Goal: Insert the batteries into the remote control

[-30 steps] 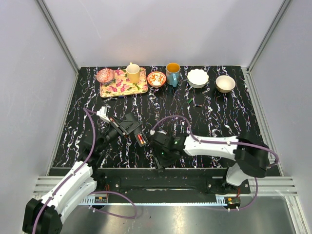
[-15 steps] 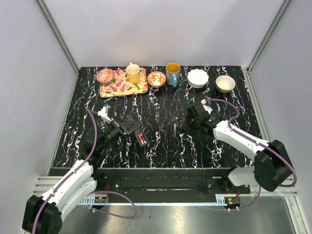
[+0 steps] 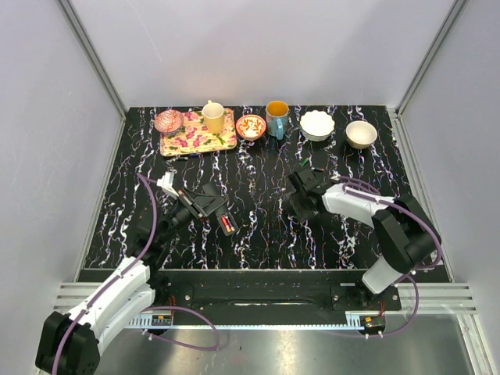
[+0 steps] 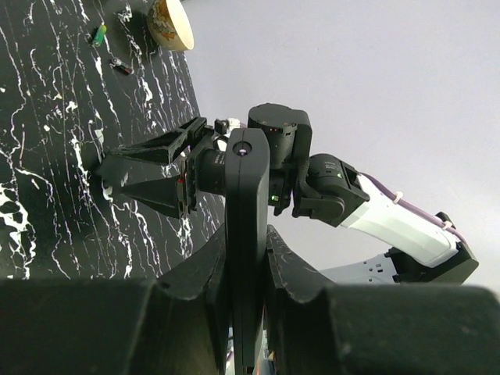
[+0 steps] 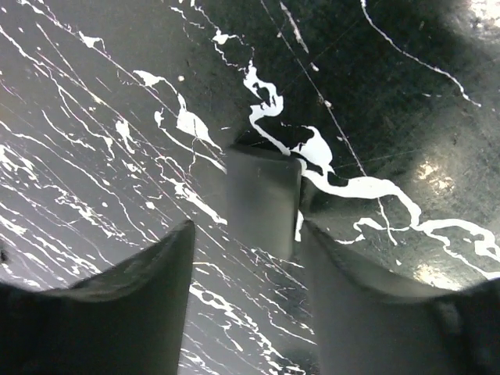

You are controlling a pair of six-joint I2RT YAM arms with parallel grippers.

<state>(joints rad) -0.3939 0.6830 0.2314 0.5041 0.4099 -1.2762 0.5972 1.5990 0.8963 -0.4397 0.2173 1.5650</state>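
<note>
Much open table (image 3: 258,195) between left end effector (image 3: 211,205), right end effector (image 3: 297,205)

White shell links and black joints make up the left arm (image 3: 116,295) and the right arm (image 3: 355,205) — each trailing a purple cable (image 3: 150,219) — ending in black, wedge-shaped fingers (image 5: 117,312).

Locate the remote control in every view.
Top external: remote control, left of centre, red mark showing.
Left wrist: centre, edge-on between the left fingers.
Right wrist: not in it.
Shared landmark: the black, white-veined table.
</note>
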